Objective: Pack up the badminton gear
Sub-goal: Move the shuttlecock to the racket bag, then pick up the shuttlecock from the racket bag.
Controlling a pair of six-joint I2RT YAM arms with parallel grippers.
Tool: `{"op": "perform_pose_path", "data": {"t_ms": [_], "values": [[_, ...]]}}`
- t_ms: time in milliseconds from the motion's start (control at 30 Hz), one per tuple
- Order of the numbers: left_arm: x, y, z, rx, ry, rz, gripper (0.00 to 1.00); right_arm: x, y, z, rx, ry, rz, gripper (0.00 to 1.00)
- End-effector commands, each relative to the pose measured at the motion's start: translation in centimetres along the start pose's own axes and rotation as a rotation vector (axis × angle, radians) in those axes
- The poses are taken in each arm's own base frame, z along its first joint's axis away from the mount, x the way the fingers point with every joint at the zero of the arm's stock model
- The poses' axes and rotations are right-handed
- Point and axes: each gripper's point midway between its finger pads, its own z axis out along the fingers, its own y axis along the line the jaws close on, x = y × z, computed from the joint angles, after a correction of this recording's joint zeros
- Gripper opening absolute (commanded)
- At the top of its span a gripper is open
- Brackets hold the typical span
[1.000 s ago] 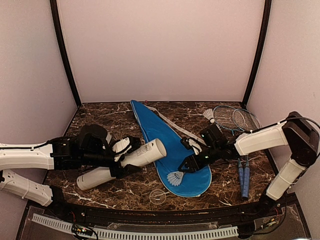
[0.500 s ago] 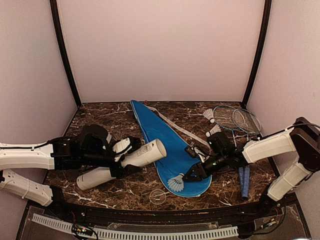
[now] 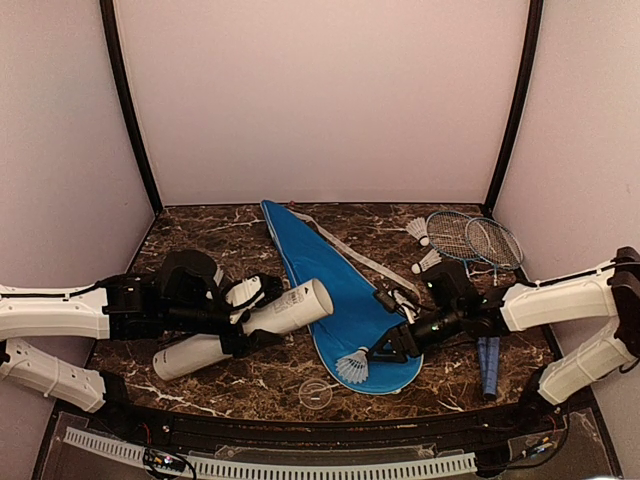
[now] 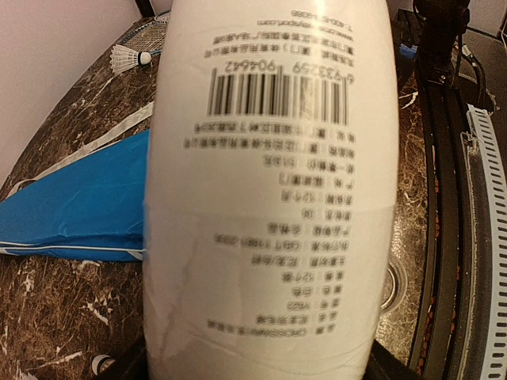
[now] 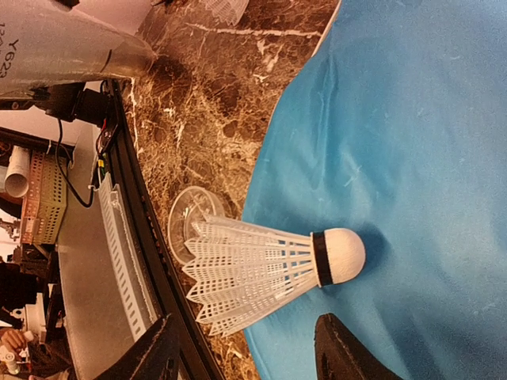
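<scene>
On the blue cover, a shuttlecock lies by the right gripper, jaws open. Pinch its round tip softly, not the feathers. The left gripper has its jaws tight on the white tube.

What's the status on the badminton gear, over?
Left gripper clamped on long white tube. Right gripper open, just short of white feathered shuttlecock on big blue racket cover. Clear round cap beside it.

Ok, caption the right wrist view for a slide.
Open right tool facing a shuttlecock at the edge of the blue cover.
</scene>
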Motion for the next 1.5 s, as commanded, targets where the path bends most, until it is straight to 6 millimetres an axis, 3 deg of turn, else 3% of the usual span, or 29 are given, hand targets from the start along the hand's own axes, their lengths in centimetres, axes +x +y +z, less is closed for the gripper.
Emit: {"op": "perform_pose_path", "data": {"t_ms": [0, 300, 700, 900, 1100, 1467], "values": [[-1.5, 0.7, -0.4, -0.022, -0.041, 0.013, 0.70, -2.2, -0.9, -0.5, 0.046, -0.081, -0.011, 0.61], [-1.6, 0.7, -0.5, -0.024, -0.042, 0.014, 0.70, -4.5, -1.4, 0.4, 0.005, -0.128, -0.015, 0.62], [-1.3, 0.6, -0.2, -0.017, -0.031, 0.012, 0.70, -3.8, -2.8, 3.1, -0.025, -0.049, 0.020, 0.66], [-1.3, 0.5, -0.1, -0.013, -0.027, 0.012, 0.70, -2.4, -4.1, 3.6, 0.150, 0.022, 0.109, 0.63], [-1.2, 0.4, 0.0, -0.002, -0.026, 0.011, 0.71, -1.0, -6.7, 2.3, 0.433, 0.051, 0.311, 0.63], [-1.6, 0.2, -0.2, 0.008, -0.037, 0.009, 0.70, -0.4, -4.0, 4.0, 0.503, 0.085, 0.508, 0.62]]}}
